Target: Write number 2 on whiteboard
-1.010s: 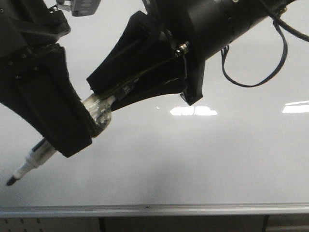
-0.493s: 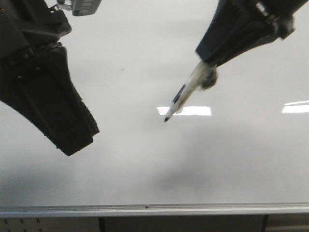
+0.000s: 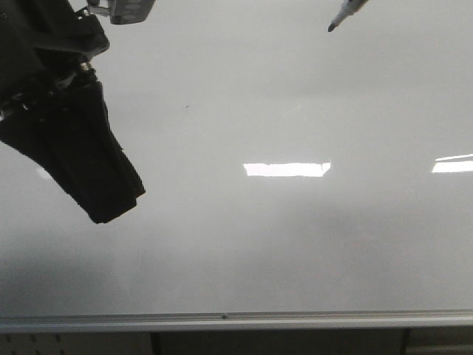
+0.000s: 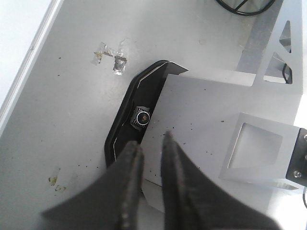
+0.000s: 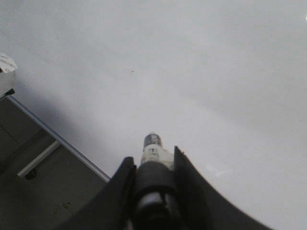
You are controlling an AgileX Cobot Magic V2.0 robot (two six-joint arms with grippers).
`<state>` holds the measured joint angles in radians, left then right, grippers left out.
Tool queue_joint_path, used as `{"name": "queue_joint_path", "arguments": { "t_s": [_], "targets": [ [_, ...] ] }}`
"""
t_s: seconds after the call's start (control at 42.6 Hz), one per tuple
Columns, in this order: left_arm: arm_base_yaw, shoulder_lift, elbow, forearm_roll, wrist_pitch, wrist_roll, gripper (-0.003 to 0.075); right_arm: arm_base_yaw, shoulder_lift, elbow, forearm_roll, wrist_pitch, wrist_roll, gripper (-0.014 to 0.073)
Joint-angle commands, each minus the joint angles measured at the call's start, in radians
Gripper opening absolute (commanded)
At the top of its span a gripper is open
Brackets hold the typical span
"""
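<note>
Whiteboard [image 3: 295,244] is blank, no 2 drawn. Right gripper [image 5: 152,165], clamped on a marker [image 3: 346,13], has risen from mid-board to its top edge, still off the surface. Left gripper [image 4: 152,153] sits nearly closed, empty.

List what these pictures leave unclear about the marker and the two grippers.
- Front view: only the marker tip shows; the top edge cuts off the right gripper.
- Right wrist view: right gripper fingers hide the marker's body.
- No view shows whether the tip touches the whiteboard.
- Left gripper: nearly closed, holding nothing.

Glossy grey-white whiteboard [image 3: 295,244], upright, blank, silver btm rail
</note>
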<state>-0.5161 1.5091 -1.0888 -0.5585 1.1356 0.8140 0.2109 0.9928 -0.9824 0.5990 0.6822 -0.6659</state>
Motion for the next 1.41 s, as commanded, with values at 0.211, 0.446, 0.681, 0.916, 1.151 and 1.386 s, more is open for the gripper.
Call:
{"name": "queue_joint_path", "arguments": {
  "t_s": [0.211, 0.446, 0.681, 0.916, 1.151, 1.386],
  "targets": [
    [-0.008, -0.036, -0.033, -0.047, -0.002, -0.003, -0.002, -0.007, -0.023, -0.02, -0.075, -0.162, 0.0, -0.0108],
    [-0.008, -0.036, -0.033, -0.047, -0.004, -0.003, -0.002, -0.007, 0.027, -0.084, -0.161, -0.317, 0.0, -0.0108],
    [-0.008, -0.036, -0.033, -0.047, -0.004, -0.003, -0.002, -0.072, 0.222, -0.316, -0.18, -0.178, 0.019, -0.0108],
    [-0.008, -0.036, -0.033, -0.047, -0.004, -0.003, -0.002, -0.122, 0.332, -0.412, -0.18, -0.133, 0.022, -0.0108],
    [-0.008, -0.036, -0.033, -0.047, -0.006, -0.003, -0.002, -0.122, 0.364, -0.416, -0.18, -0.155, 0.022, -0.0108],
    [-0.008, -0.036, -0.033, -0.047, -0.01, -0.003, -0.002, -0.122, 0.391, -0.416, -0.181, -0.185, 0.022, -0.0108]
  ]
}}
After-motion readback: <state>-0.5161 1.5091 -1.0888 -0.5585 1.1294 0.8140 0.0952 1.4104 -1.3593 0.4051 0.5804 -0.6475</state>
